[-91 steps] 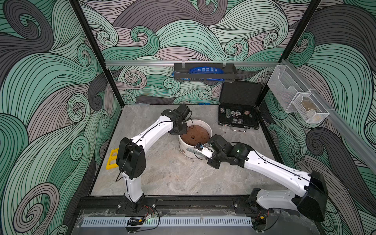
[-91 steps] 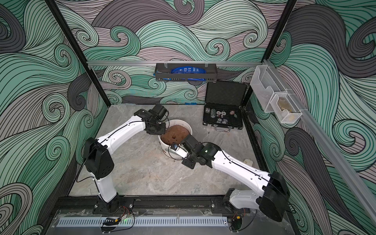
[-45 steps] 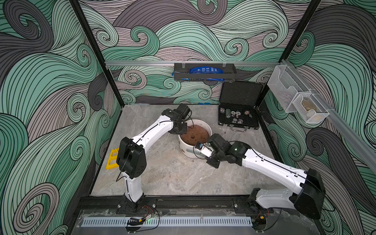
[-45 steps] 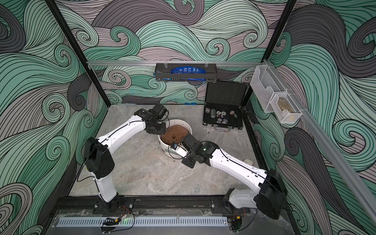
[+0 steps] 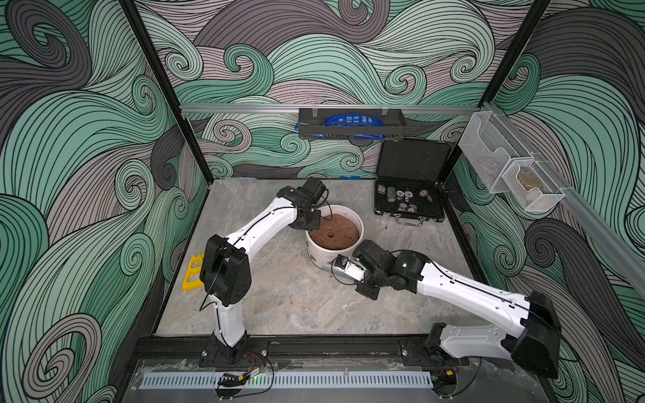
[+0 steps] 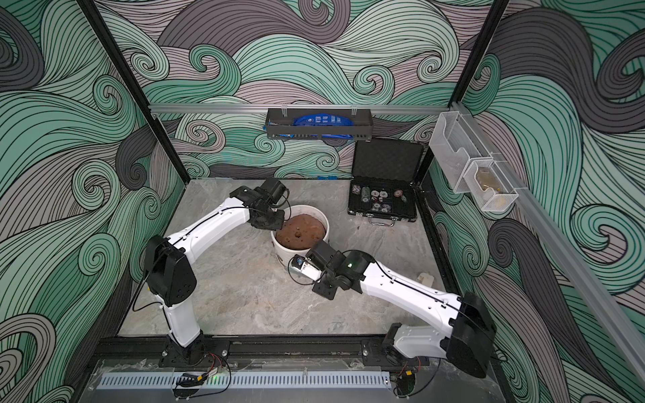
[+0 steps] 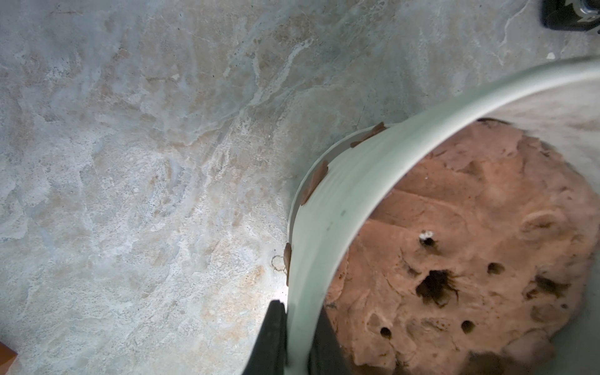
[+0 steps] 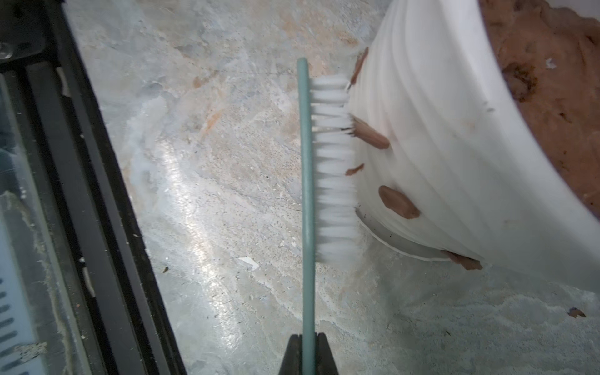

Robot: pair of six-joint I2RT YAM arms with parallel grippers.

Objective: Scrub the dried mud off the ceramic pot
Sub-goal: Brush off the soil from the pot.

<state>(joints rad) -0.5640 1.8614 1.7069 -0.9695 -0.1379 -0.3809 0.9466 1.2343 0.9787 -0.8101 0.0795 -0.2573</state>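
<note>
Left claw sits astride the rim of the ceramic pot. One finger is outside the wall, one is inside beside the soil mass, and the two pinch the rim between them. It reads as an anchor, so the pot cannot slide or spin under brushing.

Right claw is pressed together on the tail end of a scrub brush with a teal handle. The brush runs straight out ahead of the claw, its white bristles turned sideways into the ribbed wall. The tips touch low on the pot, roughly across from the left claw (sensible: the push goes toward the holding arm).

Dried mud shows as several reddish-brown blotches on the wall. One is right at the bristle tips, another just past them, and one is near the base. A loose flake lies on the tabletop, off to the side of the claw.

Judgement: scrubbing is in hand, with most blotches not yet off.
</note>
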